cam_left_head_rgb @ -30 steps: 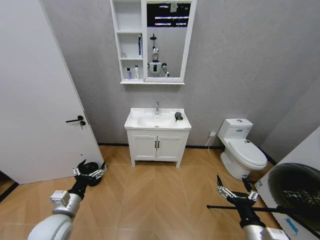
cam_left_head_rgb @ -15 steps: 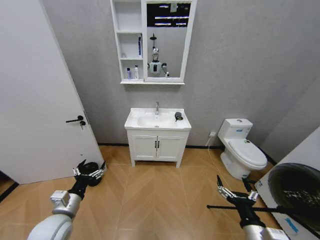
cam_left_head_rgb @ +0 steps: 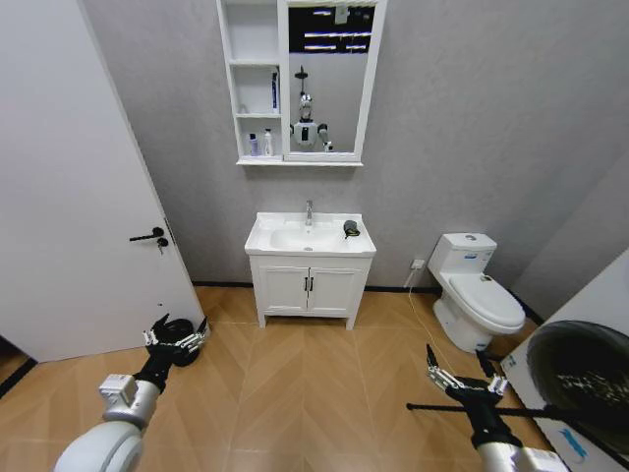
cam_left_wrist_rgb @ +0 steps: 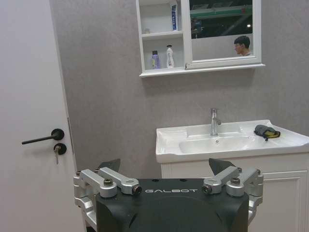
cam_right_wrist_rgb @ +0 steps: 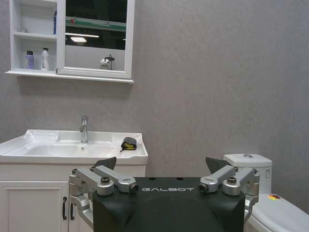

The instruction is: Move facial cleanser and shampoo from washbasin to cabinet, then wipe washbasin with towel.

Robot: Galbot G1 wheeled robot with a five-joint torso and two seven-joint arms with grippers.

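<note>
**Nothing moved: both arms waited low, well back from the washbasin**

Against the earlier head pictures, nothing had shifted: the room, the arms and the small things all sat as before.

The grey textured wall (cam_left_head_rgb: pixel 472 118) filled the back of the room, with a plain white door (cam_left_head_rgb: pixel 69 197) to the robot's left and a glossy white toilet (cam_left_head_rgb: pixel 479 292) to its right. The floor (cam_left_head_rgb: pixel 305 383) was tan wood laid in a herringbone pattern.

The cabinet (cam_left_head_rgb: pixel 254 93), a white wall-hung unit of three open shelves joined to a tall mirror (cam_left_head_rgb: pixel 329 84), hung above the washbasin (cam_left_head_rgb: pixel 285 239). The washbasin was a white rectangular ceramic top with an oval bowl and a chrome tap (cam_left_wrist_rgb: pixel 214 121), set on a two-door cupboard (cam_left_head_rgb: pixel 309 288).

The left gripper (cam_left_head_rgb: pixel 174 339) hung low near the door, its fingers spread apart and empty. The right gripper (cam_left_head_rgb: pixel 462 382) hung low on the toilet side, likewise spread and empty.

The towel (cam_left_wrist_rgb: pixel 266 131), a small dark bunched cloth with a yellowish edge, lay on the washbasin's rim beside the bowl, on the toilet side. Two small bottles (cam_left_wrist_rgb: pixel 161 57) stood upright side by side on the cabinet's lowest shelf, one purplish and one white; a blue and white tube (cam_left_wrist_rgb: pixel 174 9), possibly the cleanser, stood on the shelf above.
</note>
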